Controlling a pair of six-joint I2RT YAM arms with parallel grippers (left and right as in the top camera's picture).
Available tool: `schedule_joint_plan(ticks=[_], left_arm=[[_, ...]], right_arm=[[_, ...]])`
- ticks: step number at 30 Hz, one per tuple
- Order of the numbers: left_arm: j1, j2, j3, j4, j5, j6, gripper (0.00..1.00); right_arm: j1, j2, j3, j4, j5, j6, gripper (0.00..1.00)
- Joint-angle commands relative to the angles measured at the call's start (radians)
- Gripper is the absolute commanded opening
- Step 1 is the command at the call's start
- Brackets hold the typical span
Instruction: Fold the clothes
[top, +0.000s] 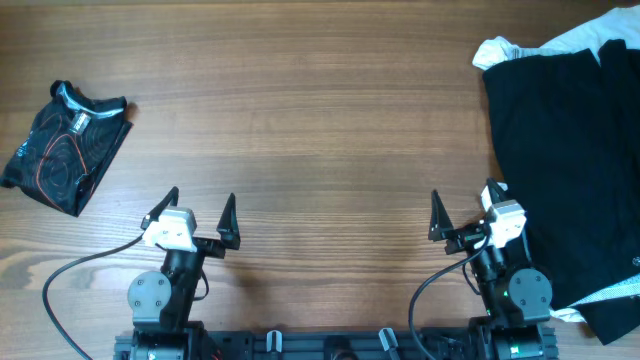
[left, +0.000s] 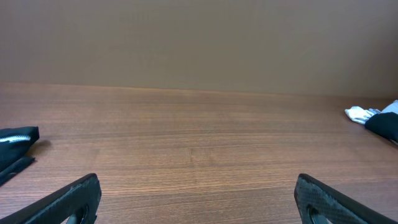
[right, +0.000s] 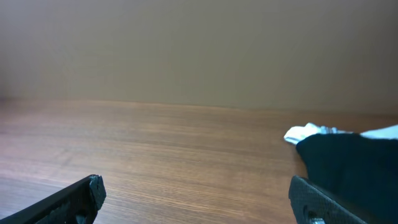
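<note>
A large plain black shirt (top: 570, 160) lies spread at the table's right side, with white cloth (top: 500, 48) showing at its far corner. It also shows in the right wrist view (right: 348, 165). A folded black top with red lines (top: 65, 145) lies at the far left; its edge shows in the left wrist view (left: 15, 146). My left gripper (top: 200, 215) is open and empty near the front edge. My right gripper (top: 465, 210) is open and empty, its right finger next to the black shirt's left edge. No jeans are in view.
A wooden table (top: 320, 130) spans all views. A black cable (top: 80, 265) curves from the left arm's base. White cloth (top: 610, 292) also peeks from under the black shirt at the front right. The arm bases stand along the front edge.
</note>
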Motion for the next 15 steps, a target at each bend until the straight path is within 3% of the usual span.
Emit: schedule_joint_plan(ticks=[1, 6, 11, 15], left_arm=[[-0.004, -0.01, -0.002, -0.002, 0.012, 0.012, 1.0], [-0.003, 0.05, 0.079, -0.08, -0.003, 0.012, 1.0], [-0.003, 0.294, 0.24, -0.1, -0.029, 0.012, 1.0], [-0.003, 0.565, 0.422, -0.214, -0.033, 0.012, 1.0]], right_arm=[[0.0, 0.035, 0.039, -0.023, 0.039, 0.048, 1.0], [0.0, 0.203, 0.196, -0.118, 0.17, 0.046, 1.0], [-0.002, 0.53, 0.424, -0.262, 0.236, -0.024, 1.0], [-0.018, 0.809, 0.594, -0.404, 0.239, -0.032, 1.0]])
